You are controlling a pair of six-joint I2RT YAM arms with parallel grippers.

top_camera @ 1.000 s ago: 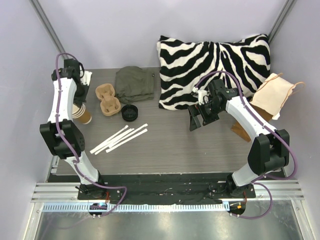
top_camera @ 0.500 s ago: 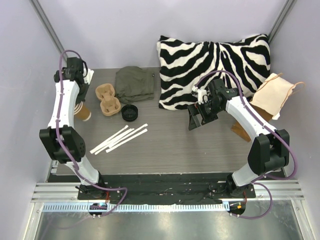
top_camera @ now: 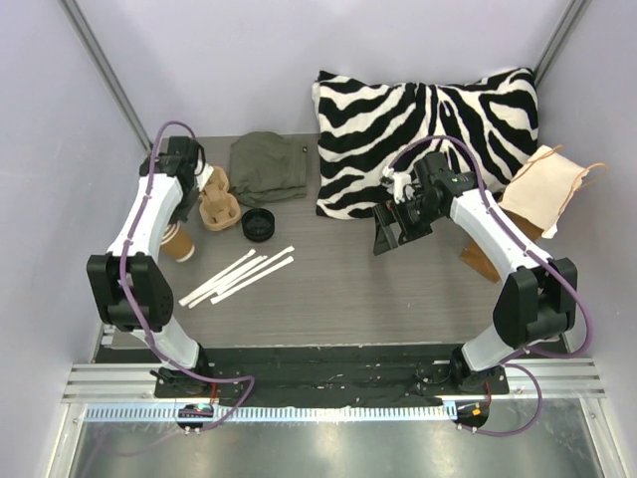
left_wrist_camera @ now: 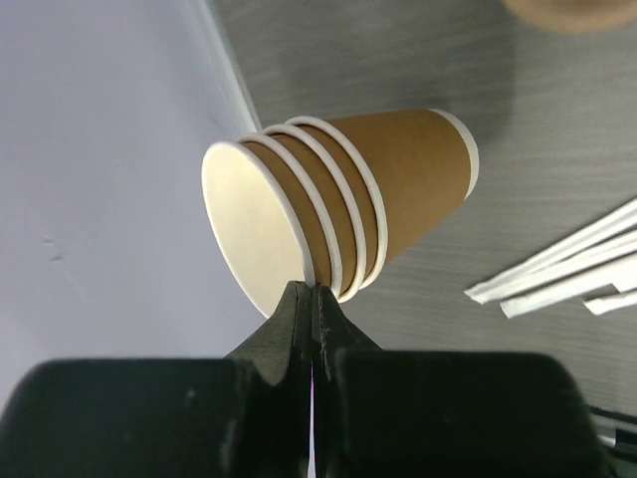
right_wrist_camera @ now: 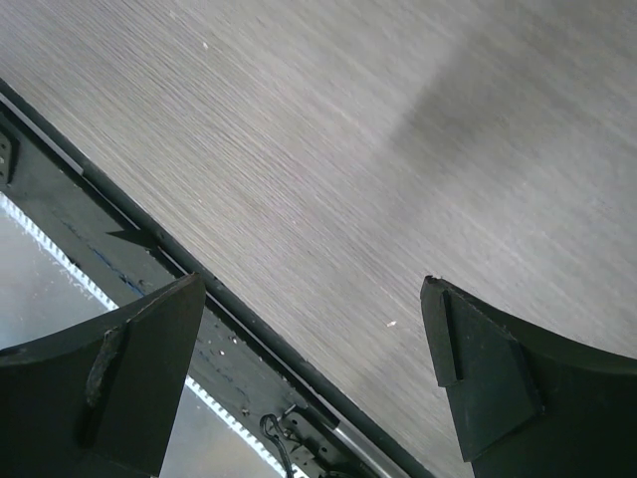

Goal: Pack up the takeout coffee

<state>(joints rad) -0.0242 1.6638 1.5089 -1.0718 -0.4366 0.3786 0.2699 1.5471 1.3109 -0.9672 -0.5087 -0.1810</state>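
The takeout coffee is a nested stack of tan-brown paper cups (left_wrist_camera: 378, 199) with pale rims, held tilted in the air over the table's left edge (top_camera: 180, 244). My left gripper (left_wrist_camera: 312, 291) is shut on the rim of the innermost cup, its jaws pinched tight on the cup wall. The tan pulp two-hole carrier (top_camera: 217, 202) lies just behind and right of the cups, partly under my left arm. A black round lid (top_camera: 257, 224) sits right of the carrier. My right gripper (top_camera: 386, 237) hangs open over bare table near the middle right, with nothing between its fingers (right_wrist_camera: 478, 368).
White paper strips (top_camera: 239, 276) lie in front of the cups. A green cloth (top_camera: 267, 167) is behind the carrier. A zebra pillow (top_camera: 428, 115) and a tan bag (top_camera: 545, 189) fill the back right. The left wall is close beside the cups.
My left arm has swung right from the wall, over the carrier's left side, and the cup stack has shifted right and nearer with it. The right arm has barely moved.
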